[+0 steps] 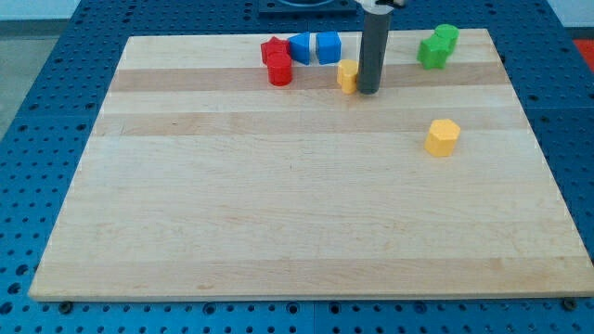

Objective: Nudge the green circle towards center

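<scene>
The green circle [447,37] sits near the board's top right corner, touching a green star-like block [432,52] just below and to its left. My tip [368,91] rests on the board near the view's top centre, well to the left of both green blocks. A small yellow block [347,76] sits right against the rod's left side.
A red star block [274,50] and a red cylinder [280,71] sit at top centre-left. Two blue blocks [301,47], [329,46] stand beside them. A yellow hexagon block [443,137] lies right of centre. The wooden board [297,223] lies on a blue pegboard.
</scene>
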